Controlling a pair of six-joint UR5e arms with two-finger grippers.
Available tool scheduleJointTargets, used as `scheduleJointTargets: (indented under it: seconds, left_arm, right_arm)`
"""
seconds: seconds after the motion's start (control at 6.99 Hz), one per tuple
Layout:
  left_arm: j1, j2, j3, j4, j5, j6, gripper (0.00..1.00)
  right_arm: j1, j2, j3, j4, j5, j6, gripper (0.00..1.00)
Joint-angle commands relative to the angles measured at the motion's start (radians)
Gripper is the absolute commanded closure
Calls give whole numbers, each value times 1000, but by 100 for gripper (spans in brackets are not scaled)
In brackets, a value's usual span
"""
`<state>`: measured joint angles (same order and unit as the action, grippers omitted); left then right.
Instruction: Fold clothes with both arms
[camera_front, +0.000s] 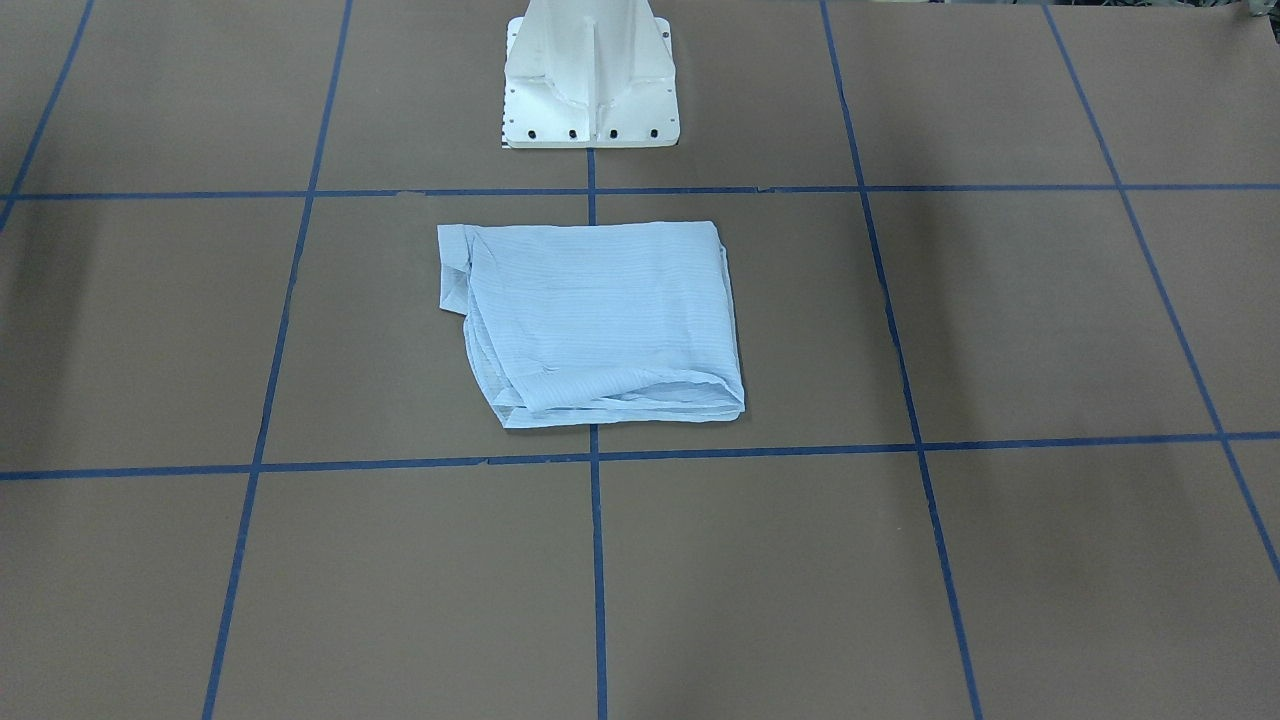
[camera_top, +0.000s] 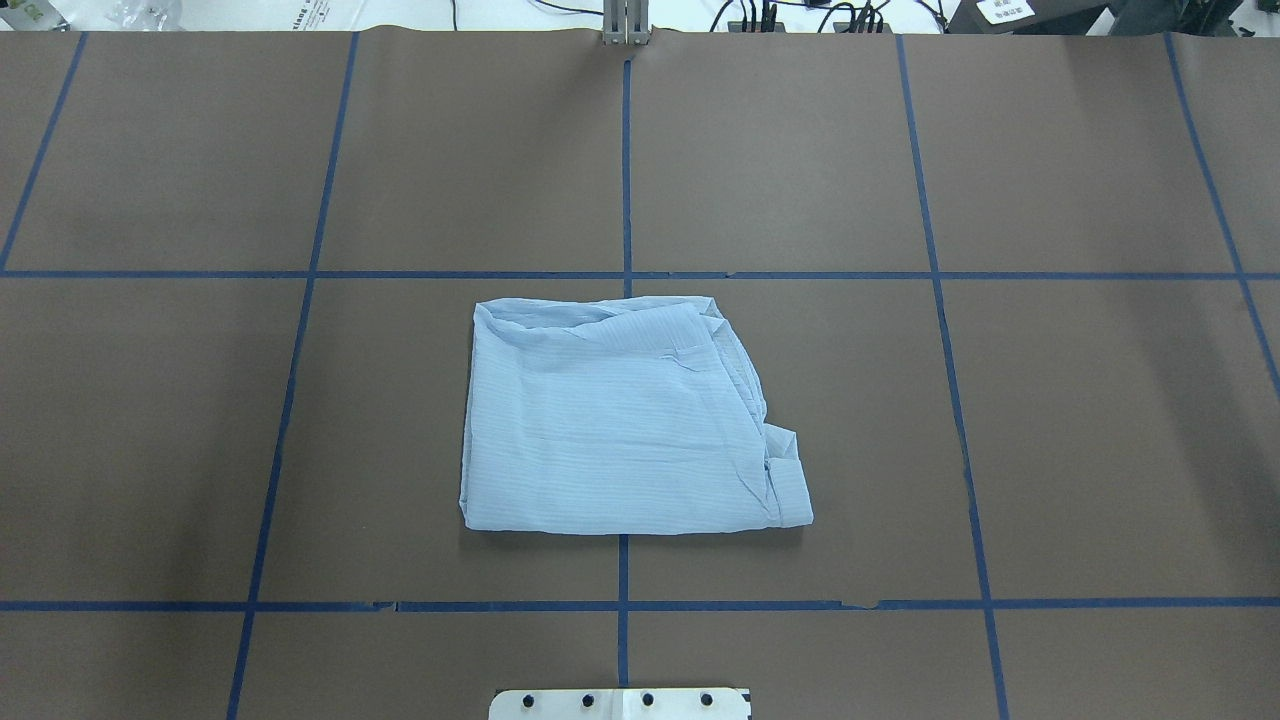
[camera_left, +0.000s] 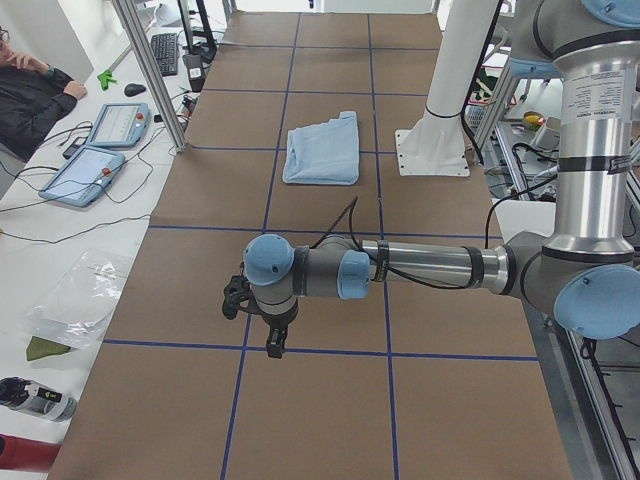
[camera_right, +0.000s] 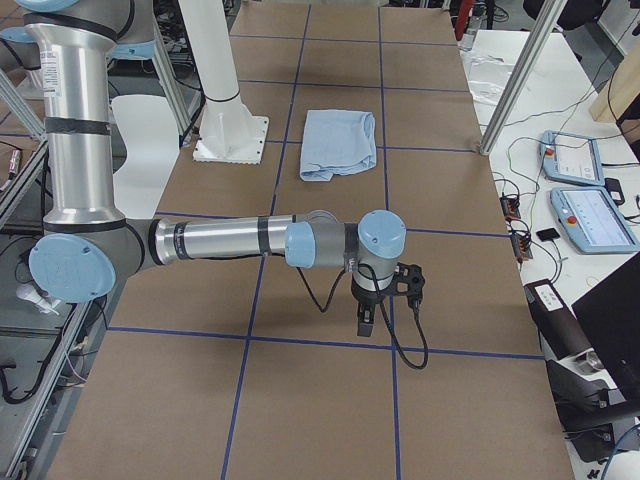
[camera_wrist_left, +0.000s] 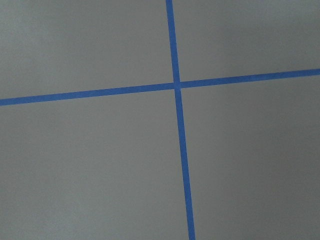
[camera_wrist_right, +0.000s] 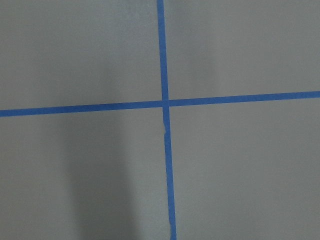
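You have the black left gripper and the black right gripper hanging over the bare brown paper-covered table at opposite ends. You cannot tell whether either is spread. Between them, well apart from both, lies the folded light-blue striped shirt, widest arm to arm, before the white pedestal. Neither arm is nearer.

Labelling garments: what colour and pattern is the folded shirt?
The shirt is light blue with fine stripes, clearest in the overhead view.
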<state>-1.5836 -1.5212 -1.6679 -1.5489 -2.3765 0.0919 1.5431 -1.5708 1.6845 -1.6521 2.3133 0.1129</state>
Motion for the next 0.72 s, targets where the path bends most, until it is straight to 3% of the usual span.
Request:
scheduleJointTargets:
  seconds: [0.0, 0.29, 0.57]
  left_arm:
    - [1, -4, -6, 0, 0, -48, 0]
    - [0, -4, -7, 0, 0, -50, 0]
    - [1, -4, -9, 0, 0, -50, 0]
  right_arm:
    - [-3, 3, 1, -15, 15, 4, 0]
    - [-8, 3, 6, -105, 66, -1, 0]
    - [-9, -5, 1, -106, 55, -10, 0]
